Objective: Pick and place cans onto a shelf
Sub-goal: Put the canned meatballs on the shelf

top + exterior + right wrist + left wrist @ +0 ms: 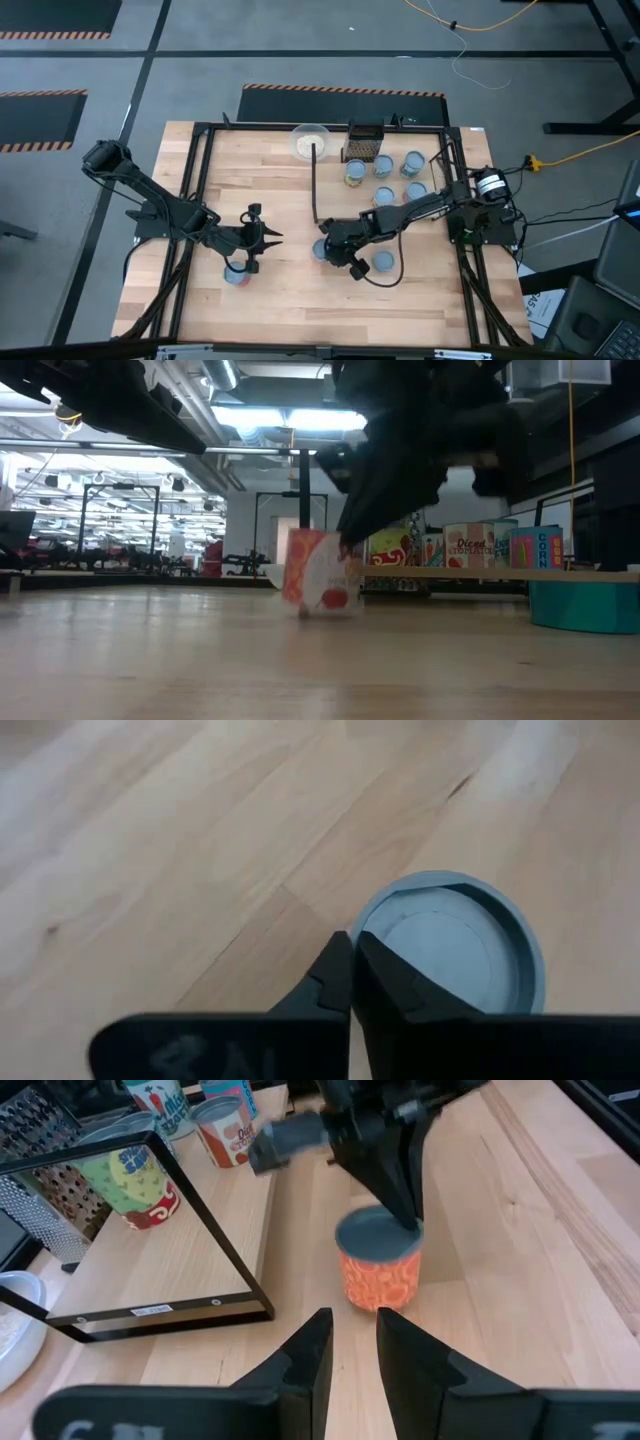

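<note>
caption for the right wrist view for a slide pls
Right gripper, fingers shut on the rim of an orange-labelled can lifted just off the wooden table.

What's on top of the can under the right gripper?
The right gripper, fingers shut, sits at the rim of the orange can's grey lid. Nothing else sits on the lid; the rim beneath the fingers is hidden.

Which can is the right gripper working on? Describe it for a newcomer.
Start at the shelf on the table's far right side, then come toward the table's middle. The can hangs alone there from the shut right gripper, orange-labelled, apart from the shelf's group.
</note>
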`<control>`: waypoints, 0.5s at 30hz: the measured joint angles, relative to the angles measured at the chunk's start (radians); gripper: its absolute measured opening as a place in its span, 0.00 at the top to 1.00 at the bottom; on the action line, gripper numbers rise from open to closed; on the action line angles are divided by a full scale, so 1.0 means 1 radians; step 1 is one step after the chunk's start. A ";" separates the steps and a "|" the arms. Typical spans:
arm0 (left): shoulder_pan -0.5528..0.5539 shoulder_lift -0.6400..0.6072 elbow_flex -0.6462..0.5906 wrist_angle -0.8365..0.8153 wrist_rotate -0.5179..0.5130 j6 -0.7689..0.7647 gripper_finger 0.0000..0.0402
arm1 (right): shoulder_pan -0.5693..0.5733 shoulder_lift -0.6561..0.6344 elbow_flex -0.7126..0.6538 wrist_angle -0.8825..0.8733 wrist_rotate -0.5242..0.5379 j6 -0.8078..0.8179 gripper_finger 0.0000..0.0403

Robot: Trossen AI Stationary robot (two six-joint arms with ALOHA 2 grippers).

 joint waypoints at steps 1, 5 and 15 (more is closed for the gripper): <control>0.000 0.000 0.000 0.000 0.000 0.000 0.82 | 0.002 -0.016 0.000 -0.017 0.001 0.005 0.98; 0.000 0.000 0.000 0.000 0.000 0.000 0.82 | 0.002 -0.087 0.000 -0.096 0.007 0.050 0.98; 0.000 0.000 0.000 0.000 0.000 -0.001 0.82 | -0.004 -0.343 0.000 -0.308 0.123 0.127 0.98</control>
